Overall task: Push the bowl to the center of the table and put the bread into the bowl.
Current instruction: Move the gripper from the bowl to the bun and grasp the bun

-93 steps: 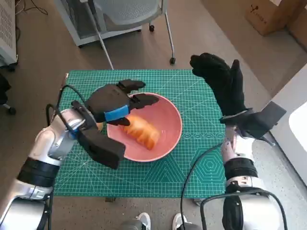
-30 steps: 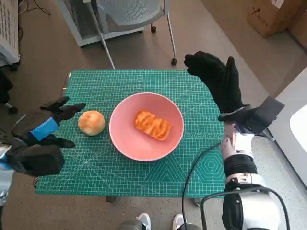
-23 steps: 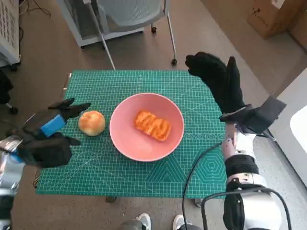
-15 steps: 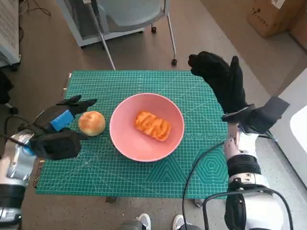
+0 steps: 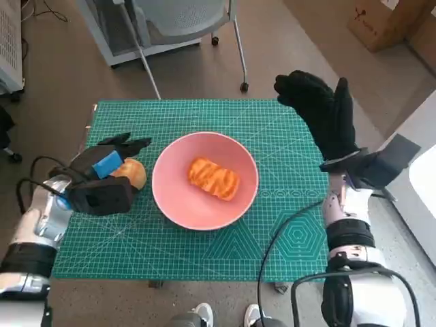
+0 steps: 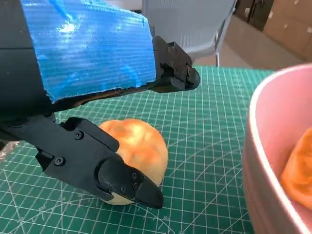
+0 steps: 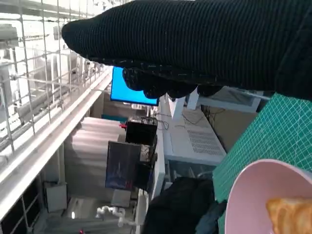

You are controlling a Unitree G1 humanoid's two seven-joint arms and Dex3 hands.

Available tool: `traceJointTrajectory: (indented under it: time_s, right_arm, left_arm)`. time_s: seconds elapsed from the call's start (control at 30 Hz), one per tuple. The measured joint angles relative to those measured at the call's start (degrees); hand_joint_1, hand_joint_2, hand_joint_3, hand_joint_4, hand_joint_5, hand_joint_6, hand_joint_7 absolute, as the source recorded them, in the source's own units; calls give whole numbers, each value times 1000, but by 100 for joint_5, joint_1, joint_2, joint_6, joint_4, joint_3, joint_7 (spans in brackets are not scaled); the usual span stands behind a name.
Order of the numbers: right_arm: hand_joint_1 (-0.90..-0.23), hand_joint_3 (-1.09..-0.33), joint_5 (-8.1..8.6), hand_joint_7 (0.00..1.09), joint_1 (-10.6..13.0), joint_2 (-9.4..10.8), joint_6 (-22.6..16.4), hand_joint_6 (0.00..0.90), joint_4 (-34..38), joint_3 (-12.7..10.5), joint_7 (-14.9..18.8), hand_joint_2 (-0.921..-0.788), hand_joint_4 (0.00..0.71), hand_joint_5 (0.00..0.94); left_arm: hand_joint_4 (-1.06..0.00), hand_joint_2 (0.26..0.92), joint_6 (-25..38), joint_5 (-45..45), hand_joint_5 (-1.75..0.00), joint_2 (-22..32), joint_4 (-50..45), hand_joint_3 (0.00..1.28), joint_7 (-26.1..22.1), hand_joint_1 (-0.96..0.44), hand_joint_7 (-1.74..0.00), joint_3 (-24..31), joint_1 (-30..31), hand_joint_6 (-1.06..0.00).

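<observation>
Resting near the middle of the green gridded cutting mat [image 5: 204,252] that covers the small table, the shallow pink bowl [image 5: 169,197] is seen from the head view with 1 golden-orange glazed pastry [image 5: 214,178] lying inside it. A 2nd piece of bread, a round pale-brown bun [image 6: 139,150], is set on the mat just beside the bowl's rim on the robot's left. The black left hand with blue tape over its back [image 5: 103,178] is spread around this bun, with its fingers [image 6: 170,73] arched over the top and its thumb lying low against the near side. Whether the bun is actually gripped cannot be told; in the left wrist view the bun is shown sitting on the mat. The right hand in the black knitted glove [image 5: 321,116] is raised above the table's far right corner, empty, its fingers extended and nothing held. A grey office chair [image 5: 184,17] is visible on the floor beyond the table.
</observation>
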Motion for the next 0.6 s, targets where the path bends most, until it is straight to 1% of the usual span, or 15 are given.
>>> traceJointTrajectory:
  time_s: [0.13,0.4,0.6]
  right_arm:
    - [-677,-642,0,25,0,-3,9,358,2,-3,-1,-921,193,8]
    - [-672,-637,-1,17,0,-8,6,351,-17,-8,-7,-921,196,6]
    - [-669,-634,-1,13,0,-5,-32,347,-59,-6,-38,-921,197,5]
  left_arm:
    - [-127,746,200,178,-1,-3,111,0,-48,-87,-12,-168,-116,-319]
    - [-122,760,867,662,0,-26,187,7,-300,23,-2,-584,-320,-296]
    - [-123,778,1307,923,-1,-94,389,14,-494,70,0,-880,-540,-280]
